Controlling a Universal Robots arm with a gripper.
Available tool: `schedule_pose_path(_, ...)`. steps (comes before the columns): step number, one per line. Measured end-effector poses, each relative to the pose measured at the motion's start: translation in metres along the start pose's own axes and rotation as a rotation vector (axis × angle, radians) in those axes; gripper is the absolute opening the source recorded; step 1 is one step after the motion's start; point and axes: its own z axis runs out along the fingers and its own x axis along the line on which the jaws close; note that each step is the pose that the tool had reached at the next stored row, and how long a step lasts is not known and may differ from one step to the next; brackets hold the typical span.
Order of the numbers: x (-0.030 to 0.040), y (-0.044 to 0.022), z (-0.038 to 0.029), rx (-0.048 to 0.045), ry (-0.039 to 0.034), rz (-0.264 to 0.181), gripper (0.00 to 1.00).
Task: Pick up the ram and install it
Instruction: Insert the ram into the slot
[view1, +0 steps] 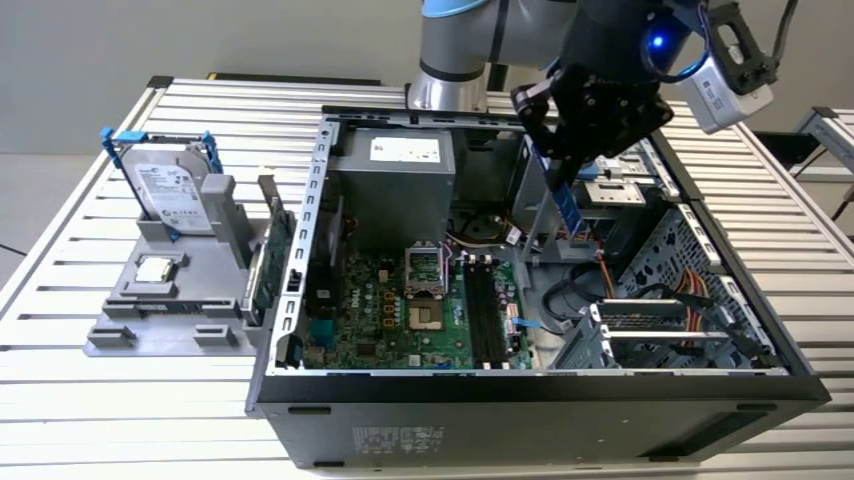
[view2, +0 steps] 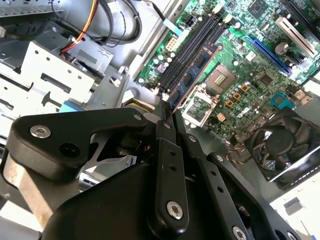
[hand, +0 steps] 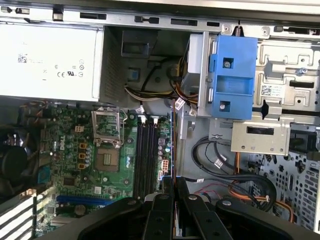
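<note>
Gripper (hand: 173, 184) clamps ram (view2: 195, 70) over motherboard (view1: 367, 320) edge; cables (hand: 220, 165), blue bracket (hand: 232, 75) beside.

Reads as a robotics lab or test cell rather than a home or office; bare pale wall (view1: 200, 30) behind the arm (view1: 454, 40), slatted aluminium table (view1: 120, 420) under everything. Directly below the gripper (view1: 566, 180), an open computer case (view1: 534, 410) with its board (view1: 400, 315) exposed; well off to the gripper's side, past the case wall, a grey fixture (view1: 167, 330) holding loose parts (view1: 171, 190).
</note>
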Motion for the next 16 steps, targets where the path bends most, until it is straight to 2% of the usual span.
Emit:
schedule_pose_path(5, 0.0000, -0.0001, 0.0023, 0.0003, -0.0039, 0.000, 0.00)
schedule_pose_path(11, -0.0001, -0.0002, 0.0050, 0.0008, -0.0161, -0.001, 0.00)
schedule_pose_path(16, 0.0000, -0.0002, 0.0071, 0.0010, -0.0163, 0.000, 0.00)
